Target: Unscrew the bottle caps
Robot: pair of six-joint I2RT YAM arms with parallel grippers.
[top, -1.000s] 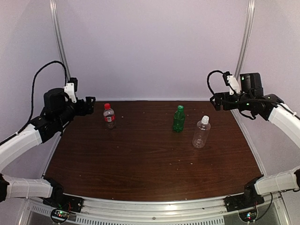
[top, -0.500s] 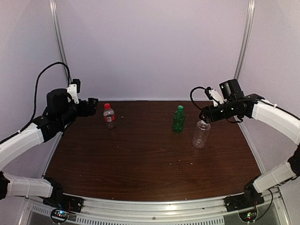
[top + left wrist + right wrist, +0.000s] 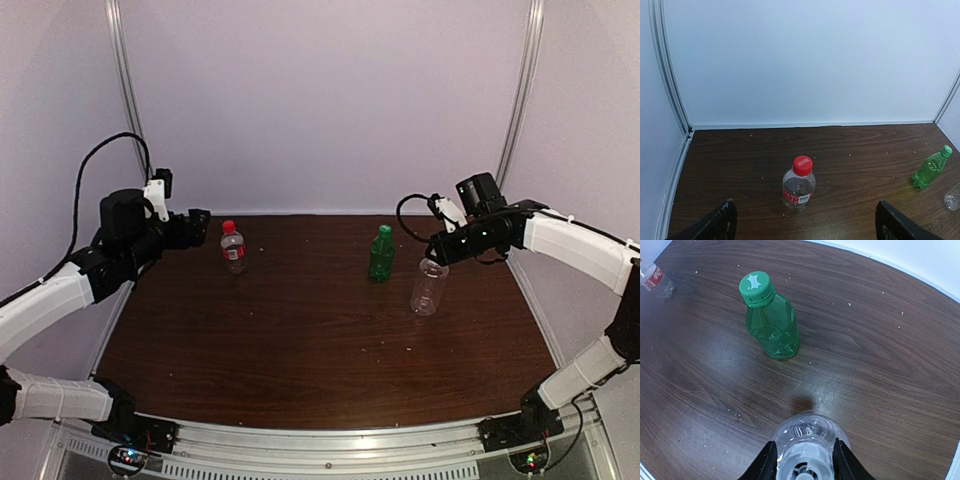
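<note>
Since a second ago the right arm has swung in from the table's right edge and dropped over the clear unlabelled plastic bottle (image 3: 429,290), with the right gripper (image 3: 437,257) drawing in, while the left arm has barely shifted. From above, that bottle stands upright towards the right edge of the dark wooden table (image 3: 300,340), long axis vertical and mouth up, so the arm comes at it from overhead. The translucent green plastic bottle (image 3: 381,256) stands upright just beside it, nearer the far edge. The clear plastic bottle with the red label (image 3: 233,250) stands near the far left corner, the left gripper (image 3: 196,226) just beside it. From the left wrist, those jaws are spread wide and hold nothing. The red screw cap (image 3: 802,165) points up, centred ahead of them, probably lined up so that bottle can be steadied. The right wrist looks straight down the clear bottle's axis: the fingers (image 3: 769,462) sit against both sides of the white screw cap (image 3: 805,467), closed onto it, a hold that suits twisting. The green screw cap (image 3: 756,288) is on its bottle.
</note>
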